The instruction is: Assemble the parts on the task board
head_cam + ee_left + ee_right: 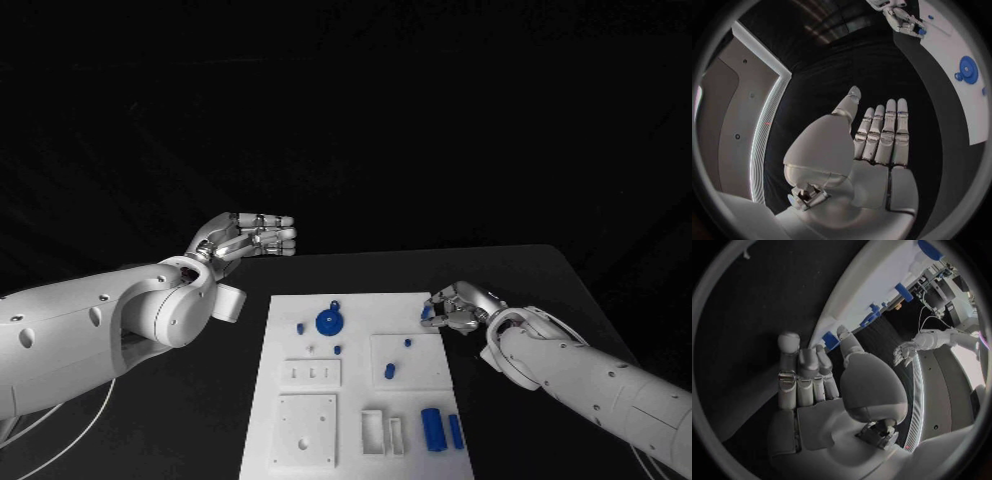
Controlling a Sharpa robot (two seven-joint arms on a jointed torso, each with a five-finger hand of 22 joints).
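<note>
The task board lies on the black table, running from the near edge toward the middle. At its near end, on the right, two blue cylinders lie side by side, the thicker one to the left of the thinner; just left of them sit two white upright slots, and further left a white square block with a small hole. Further back, a white block with small slots sits on the left and a white plate on the right, bearing a small blue oblong part and a tiny blue dot. Toward the far end of the board a blue round gear-like part rests on the left side, with small blue bits near it.

The right hand is at the board's far right edge. Its fingers are curled in, and a small blue part sits at the fingertips; the right wrist view shows that blue piece touching the fingertips beside the thumb, so the hand appears to pinch it against the board's edge.

The left hand hovers beyond the board's far left corner, above the table and apart from the board. In the left wrist view its fingers are straight and together, thumb out, holding nothing.
</note>
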